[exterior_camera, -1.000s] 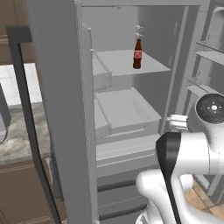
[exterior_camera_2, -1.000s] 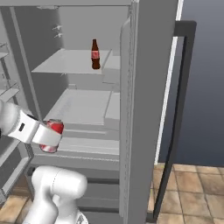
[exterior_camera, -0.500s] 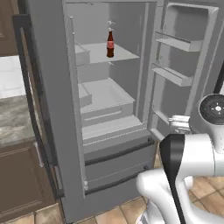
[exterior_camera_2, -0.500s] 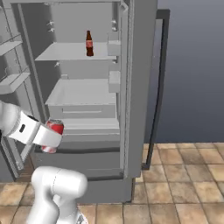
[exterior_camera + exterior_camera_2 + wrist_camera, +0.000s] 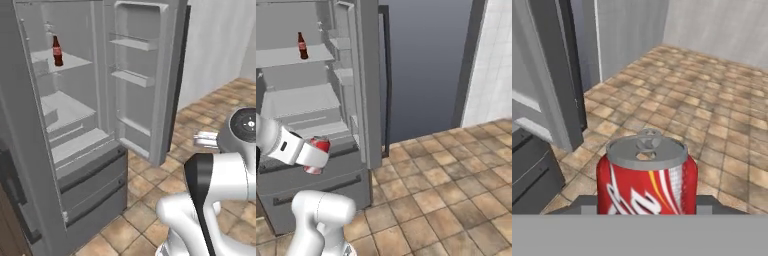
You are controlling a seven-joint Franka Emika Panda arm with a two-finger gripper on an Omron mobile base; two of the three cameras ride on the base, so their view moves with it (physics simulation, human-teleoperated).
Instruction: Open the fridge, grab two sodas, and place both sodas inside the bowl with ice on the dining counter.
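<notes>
Turned away from the fridge [image 5: 75, 150] over the last second: both base views swung right, so tiled floor [image 5: 456, 190] and a pale wall [image 5: 496, 60] now take the right side where shelves were. No shift of the things themselves; camera carried round with the base.

Far left, on an upper shelf: cola bottle [image 5: 57, 51], upright, untouched, red label too small to read. Doors open, right door [image 5: 145, 75] swung wide with bare racks.

Nearer, low in front of the drawers: gripper [image 5: 315, 156] closed on the can [image 5: 646, 177], held upright, silver top and pull tab up. White swirl and a yellow streak on the red side; no legible letters or brand.

Judged: first soda in hand and being driven toward the counter; bowl and ice yet to come into sight. Second trip needed for the bottle, fridge left open for it.
</notes>
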